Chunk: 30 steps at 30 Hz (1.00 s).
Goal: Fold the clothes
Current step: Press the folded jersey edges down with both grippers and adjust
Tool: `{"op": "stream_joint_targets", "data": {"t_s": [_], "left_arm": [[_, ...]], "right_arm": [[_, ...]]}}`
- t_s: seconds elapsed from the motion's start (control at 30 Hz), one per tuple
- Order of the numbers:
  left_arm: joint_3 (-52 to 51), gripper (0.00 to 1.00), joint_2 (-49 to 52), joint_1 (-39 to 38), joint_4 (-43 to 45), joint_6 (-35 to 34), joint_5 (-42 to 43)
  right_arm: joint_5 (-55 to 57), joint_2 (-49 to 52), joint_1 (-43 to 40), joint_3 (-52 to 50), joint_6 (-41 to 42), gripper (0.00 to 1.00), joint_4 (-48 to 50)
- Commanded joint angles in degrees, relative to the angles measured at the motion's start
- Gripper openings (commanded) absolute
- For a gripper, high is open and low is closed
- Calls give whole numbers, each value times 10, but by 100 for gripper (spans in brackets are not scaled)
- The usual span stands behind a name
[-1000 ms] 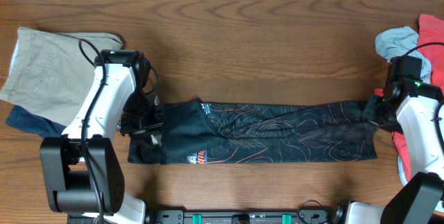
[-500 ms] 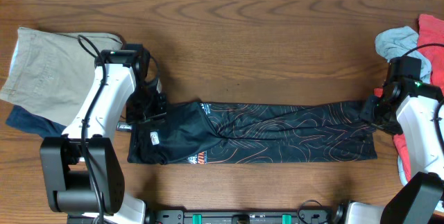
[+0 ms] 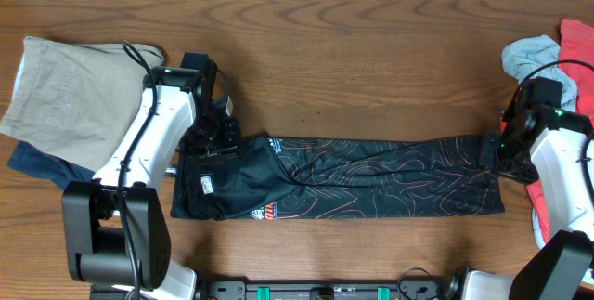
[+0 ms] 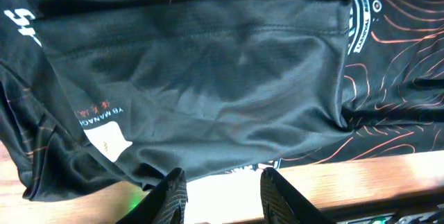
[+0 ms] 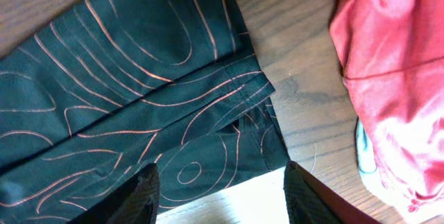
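Lying as one long, narrow band across the middle of the counter (image 3: 353,49), the black jersey (image 3: 371,184) with thin orange contour lines looks already doubled lengthwise. Its collar end with a white label (image 4: 107,141) is to the left and its hem end to the right. The step in hand appears to be taking hold of the ends for the crosswise folds, which are not yet made. The left arm (image 3: 148,142) hangs over the upper edge of the collar end. In its wrist view the left jaws stand moderately apart with nothing between them, just off the cloth's edge. The right arm (image 3: 557,151) reaches to the hem end. The right jaws are spread wide and empty, poised over the corner of the hem (image 5: 257,134) where it meets bare wood. The next move probably calls for each pair of jaws to drop and pinch every layer at its end, then for one end to be carried over toward the other without dragging the band askew. Counted: one jersey, two arms, and four other garments. A beige one (image 3: 65,96) lies over a navy one (image 3: 32,161) at the far left, well apart from the jersey. A red one (image 5: 388,78) and a pale grey-blue one (image 3: 529,54) lie at the far right, the red near the hem corner but not touching it.
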Motion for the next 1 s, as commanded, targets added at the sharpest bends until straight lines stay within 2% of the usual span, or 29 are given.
{"op": "stream_joint_targets", "data": {"t_s": [0.0,0.07,0.17,0.27,0.37,0.6,0.7,0.83,0.9,0.97], "left_arm": [[0,37,-9,-1,-7,-1,5],[0,37,-9,-1,-7,-1,5],[0,37,-9,-1,-7,-1,5],[0,37,-9,-1,-8,-1,5],[0,37,-9,-1,-8,-1,5],[0,37,-9,-1,-8,-1,5],[0,37,-9,-1,-7,-1,5],[0,37,-9,-1,-7,-1,5],[0,37,-9,-1,-7,-1,5],[0,37,-9,-1,-8,-1,5]], "right_arm": [[-4,20,-8,-1,-38,51,4],[-4,41,-12,-1,-61,51,10],[-4,78,-17,-1,-104,55,13],[-3,120,-27,-1,-103,61,16],[-2,153,-45,-1,-103,75,18],[-7,195,-73,-1,-103,74,44],[-23,198,-73,-1,-106,70,47],[-63,198,-73,-1,-127,52,57],[-67,198,-73,-1,-127,39,61],[-67,198,-73,-1,-127,34,61]]}}
